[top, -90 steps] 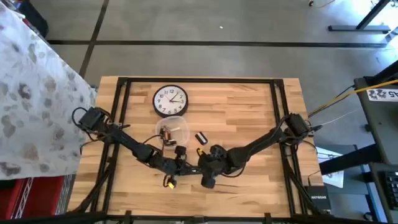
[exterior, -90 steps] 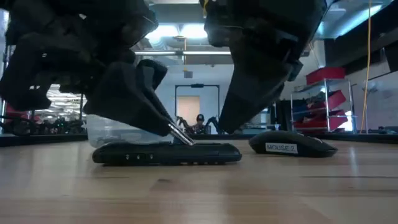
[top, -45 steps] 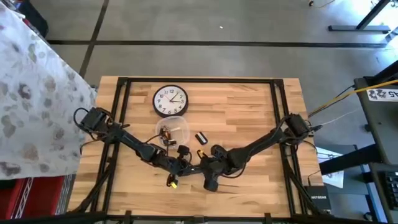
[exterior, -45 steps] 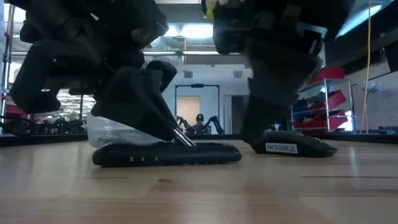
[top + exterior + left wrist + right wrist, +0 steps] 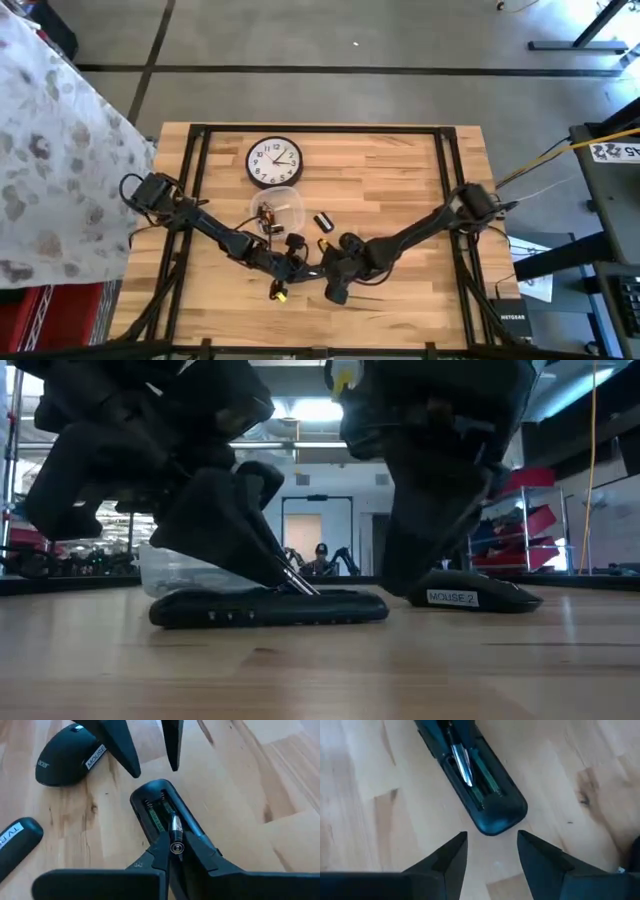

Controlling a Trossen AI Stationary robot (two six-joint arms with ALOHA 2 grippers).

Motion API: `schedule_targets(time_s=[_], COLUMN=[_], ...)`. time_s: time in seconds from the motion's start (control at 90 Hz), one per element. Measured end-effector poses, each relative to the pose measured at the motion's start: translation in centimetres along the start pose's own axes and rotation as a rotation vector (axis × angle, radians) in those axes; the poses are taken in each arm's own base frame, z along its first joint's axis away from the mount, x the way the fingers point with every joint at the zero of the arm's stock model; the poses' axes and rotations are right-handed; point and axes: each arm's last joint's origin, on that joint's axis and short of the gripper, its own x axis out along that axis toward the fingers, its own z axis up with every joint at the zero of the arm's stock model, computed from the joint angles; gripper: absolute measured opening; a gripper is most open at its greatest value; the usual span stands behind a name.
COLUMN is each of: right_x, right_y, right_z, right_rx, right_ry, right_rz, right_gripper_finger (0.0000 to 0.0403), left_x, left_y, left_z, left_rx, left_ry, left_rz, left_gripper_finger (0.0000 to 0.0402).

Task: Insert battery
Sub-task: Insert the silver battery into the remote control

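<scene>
A slim silver cylindrical battery (image 5: 175,831) is tilting into the open compartment of a black plastic remote control (image 5: 165,815), which is lying flat on the wooden table

Access to the remote control (image 5: 165,815) is open. The left gripper (image 5: 174,851), closed on a battery (image 5: 176,831), occupies the open compartment from one end; the right gripper (image 5: 490,851), fingers spread, stands just beyond the other end. A mouse (image 5: 67,755) lies near one side and a clear container (image 5: 277,211) near another. Bare table (image 5: 400,165) remains open beyond the clock (image 5: 274,162).
</scene>
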Motion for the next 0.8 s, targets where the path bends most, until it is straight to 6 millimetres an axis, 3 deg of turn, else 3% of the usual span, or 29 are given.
schedule_targets(time_s=[0.344,0.8], right_x=[2.1,2.1], right_y=[-0.6,-0.3], right_z=[-0.2,0.2], right_rx=[0.064,0.03], right_ry=[0.068,0.025], right_rz=[0.013,-0.002], right_gripper_finger=[0.0156,0.0156], left_x=[0.2,0.3], left_y=[0.3,0.1], left_z=[-0.1,0.0], left_rx=[-0.056,-0.109], left_ry=[0.002,-0.013], left_rz=[-0.019,-0.072], left_gripper_finger=[0.0028,0.0042])
